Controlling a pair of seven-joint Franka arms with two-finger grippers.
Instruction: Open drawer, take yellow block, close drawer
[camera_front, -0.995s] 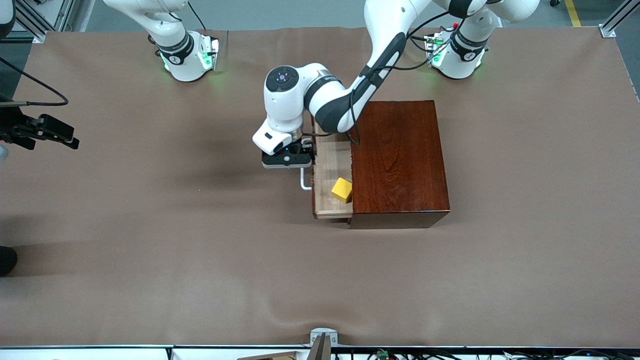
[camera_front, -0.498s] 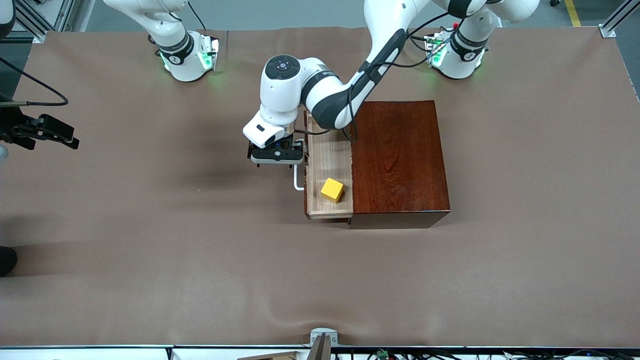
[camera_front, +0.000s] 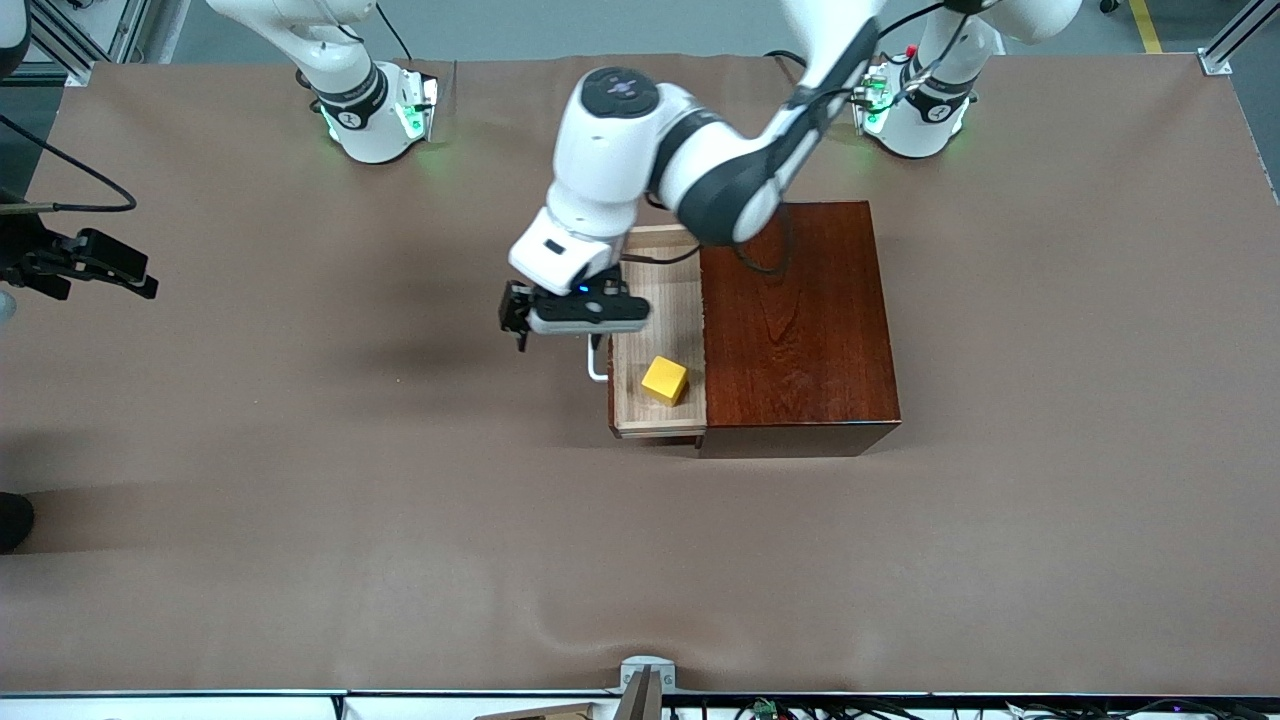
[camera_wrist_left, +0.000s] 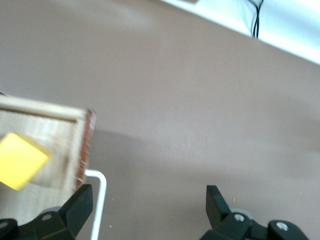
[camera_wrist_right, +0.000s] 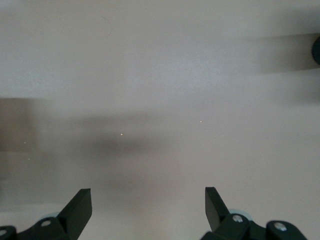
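We had left gripper (camera_front: 572, 322) up over drawer handle (camera_front: 596, 364), fingers spread, gripping nothing. Drawer (camera_front: 655, 400) stood open just beside it; yellow block (camera_front: 664, 380) lay inside on pale floor. We judged best: centre over block, descend straight, close squarely on flat sides. Right gripper (camera_wrist_right: 147, 210) waited, fingers apart, over bare table (camera_wrist_right: 160, 75).
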